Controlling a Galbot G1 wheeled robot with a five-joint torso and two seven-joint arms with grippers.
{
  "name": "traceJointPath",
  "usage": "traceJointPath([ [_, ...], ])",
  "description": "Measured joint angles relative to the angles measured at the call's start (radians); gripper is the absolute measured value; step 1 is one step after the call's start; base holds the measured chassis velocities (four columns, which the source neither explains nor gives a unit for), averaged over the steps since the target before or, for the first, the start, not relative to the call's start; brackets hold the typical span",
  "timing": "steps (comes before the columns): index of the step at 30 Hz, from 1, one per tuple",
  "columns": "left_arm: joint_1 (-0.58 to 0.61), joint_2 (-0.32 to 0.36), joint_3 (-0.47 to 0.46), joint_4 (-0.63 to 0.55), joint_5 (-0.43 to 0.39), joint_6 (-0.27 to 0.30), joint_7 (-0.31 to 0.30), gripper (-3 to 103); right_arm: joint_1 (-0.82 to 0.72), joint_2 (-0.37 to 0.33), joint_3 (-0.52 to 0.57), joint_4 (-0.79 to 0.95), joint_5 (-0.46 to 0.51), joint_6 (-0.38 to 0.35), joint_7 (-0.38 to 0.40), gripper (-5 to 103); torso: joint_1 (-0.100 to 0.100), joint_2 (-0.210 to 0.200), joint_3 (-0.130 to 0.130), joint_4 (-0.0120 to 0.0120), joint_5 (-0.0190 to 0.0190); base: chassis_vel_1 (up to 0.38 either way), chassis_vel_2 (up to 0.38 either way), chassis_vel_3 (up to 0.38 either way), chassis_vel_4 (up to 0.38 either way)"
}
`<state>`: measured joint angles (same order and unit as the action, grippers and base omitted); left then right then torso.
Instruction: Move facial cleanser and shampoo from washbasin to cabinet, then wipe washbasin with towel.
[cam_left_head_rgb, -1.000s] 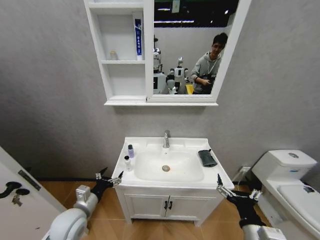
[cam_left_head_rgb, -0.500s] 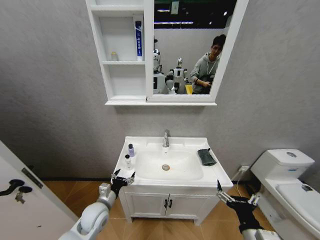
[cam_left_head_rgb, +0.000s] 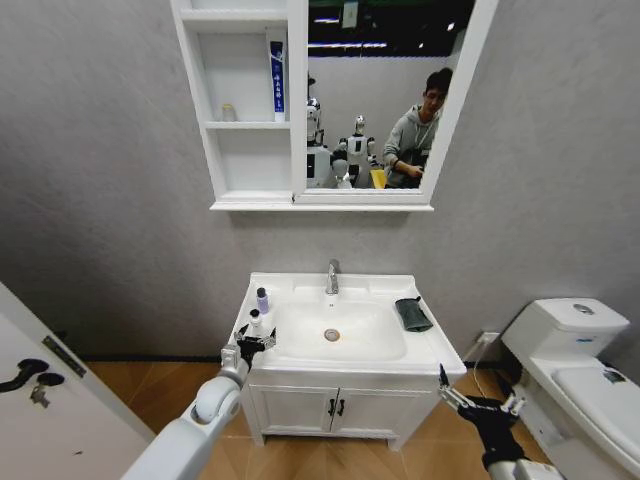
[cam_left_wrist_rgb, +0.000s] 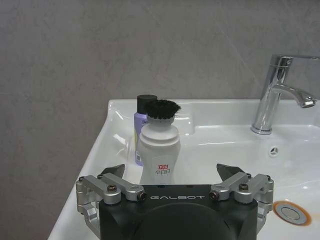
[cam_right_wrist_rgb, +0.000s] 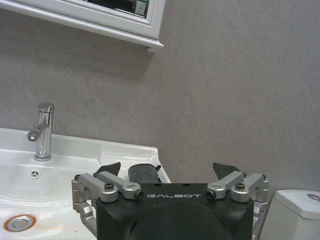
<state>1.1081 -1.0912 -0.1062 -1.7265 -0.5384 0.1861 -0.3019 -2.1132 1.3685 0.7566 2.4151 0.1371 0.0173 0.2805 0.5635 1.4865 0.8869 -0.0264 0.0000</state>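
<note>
Nearest in the left wrist view, the spread left end effector (cam_left_wrist_rgb: 170, 175), marked GALBOT, frames a white brush-capped bottle (cam_left_wrist_rgb: 159, 150) with red characters before a purple bottle (cam_left_wrist_rgb: 141, 131) on the washbasin (cam_left_wrist_rgb: 210, 140), while lower right in the head view the spread right end effector (cam_left_head_rgb: 480, 393) hangs below the towel (cam_left_head_rgb: 412, 314).

The left arm (cam_left_head_rgb: 195, 425) is covered by a smooth light grey shell with rounded segments. A small silver block with dark parts is seen near its wrist. The left gripper (cam_left_wrist_rgb: 175, 172) is built on a black body on which the word GALBOT is printed in pale letters. Two silver metal brackets are fixed on this body by dark round screws, and black pointed tips are carried at the ends. The right gripper (cam_right_wrist_rgb: 167, 170) is made in the same way, with the same marking, silver brackets and black tips. Its wrist in the head view is black.
</note>
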Motion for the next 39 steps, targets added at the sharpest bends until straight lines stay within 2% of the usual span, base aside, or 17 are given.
traceJointPath([
  [6, -0.005, -0.015, -0.003, 0.020, 0.006, -0.004, -0.036, 103, -0.001, -0.005, 0.000, 0.003, 0.019, 0.002, 0.000, 100, 0.000, 0.000, 0.000, 0.0001, 0.0000, 0.000, 0.000, 0.000, 0.000],
  [10, -0.010, -0.017, -0.009, 0.026, 0.011, -0.002, -0.050, 97, -0.001, -0.006, 0.000, 0.003, 0.024, 0.002, 0.000, 100, 0.000, 0.000, 0.000, 0.0000, 0.0001, 0.000, 0.000, 0.000, 0.000],
  [11, -0.011, -0.018, -0.011, 0.027, 0.012, -0.001, -0.050, 92, -0.001, -0.006, 0.000, 0.003, 0.024, 0.002, 0.001, 100, 0.000, 0.000, 0.000, 0.0001, 0.0000, 0.000, 0.000, 0.000, 0.000],
  [13, -0.013, -0.018, -0.012, 0.027, 0.011, -0.001, -0.050, 92, -0.004, -0.005, 0.000, 0.004, 0.024, 0.002, 0.001, 100, 0.000, 0.000, 0.000, 0.0001, 0.0000, 0.000, 0.000, 0.000, 0.000],
  [15, -0.014, -0.018, -0.012, 0.022, -0.001, -0.001, -0.046, 81, -0.007, -0.004, 0.001, 0.008, 0.024, 0.002, 0.002, 100, 0.000, 0.000, 0.000, 0.0000, -0.0001, 0.000, 0.000, 0.000, 0.000],
  [16, -0.014, -0.018, -0.012, 0.022, -0.001, -0.001, -0.046, 81, -0.007, -0.004, 0.001, 0.008, 0.024, 0.002, 0.002, 100, 0.000, 0.000, 0.000, 0.0000, -0.0001, 0.000, 0.000, 0.000, 0.000],
  [18, -0.014, -0.018, -0.011, 0.020, -0.005, -0.001, -0.041, 70, -0.006, -0.003, 0.001, 0.008, 0.024, 0.002, 0.003, 100, 0.000, 0.000, 0.000, 0.0000, 0.0000, 0.000, 0.000, 0.000, 0.000],
  [19, -0.014, -0.018, -0.011, 0.020, -0.005, -0.001, -0.041, 70, -0.006, -0.003, 0.001, 0.008, 0.024, 0.002, 0.003, 100, 0.000, 0.000, 0.000, 0.0000, 0.0000, 0.000, 0.000, 0.000, 0.000],
  [20, -0.014, -0.020, -0.011, 0.021, -0.004, -0.001, -0.039, 59, -0.006, -0.002, 0.002, 0.008, 0.024, 0.002, 0.003, 100, 0.000, 0.000, 0.000, 0.0001, 0.0000, 0.000, 0.000, 0.000, 0.000],
  [22, -0.014, -0.023, -0.011, 0.022, -0.004, -0.001, -0.037, 59, -0.009, -0.001, 0.002, 0.008, 0.023, 0.002, 0.004, 100, 0.000, 0.000, 0.000, 0.0001, 0.0000, 0.000, 0.000, 0.000, 0.000],
  [25, -0.012, -0.027, -0.009, 0.015, -0.003, 0.002, -0.036, 43, -0.013, 0.000, 0.003, 0.015, 0.023, 0.002, 0.005, 100, 0.000, 0.000, 0.000, 0.0001, 0.0000, 0.000, 0.000, 0.000, 0.000],
  [26, -0.012, -0.027, -0.009, 0.015, -0.003, 0.002, -0.036, 43, -0.013, 0.000, 0.003, 0.015, 0.023, 0.002, 0.005, 100, 0.000, 0.000, 0.000, 0.0001, 0.0000, 0.000, 0.000, 0.000, 0.000],
  [29, -0.012, -0.027, -0.005, 0.005, -0.003, 0.005, -0.036, 30, -0.016, 0.002, 0.002, 0.024, 0.028, -0.001, 0.009, 100, 0.000, 0.000, 0.000, 0.0000, 0.0000, 0.000, 0.000, 0.000, 0.000],
  [39, 0.013, -0.014, -0.017, -0.052, -0.003, 0.014, -0.037, 28, -0.013, 0.000, 0.004, 0.029, 0.034, -0.005, 0.020, 100, 0.000, 0.000, 0.000, 0.0001, -0.0002, 0.000, 0.000, 0.000, 0.000],
])
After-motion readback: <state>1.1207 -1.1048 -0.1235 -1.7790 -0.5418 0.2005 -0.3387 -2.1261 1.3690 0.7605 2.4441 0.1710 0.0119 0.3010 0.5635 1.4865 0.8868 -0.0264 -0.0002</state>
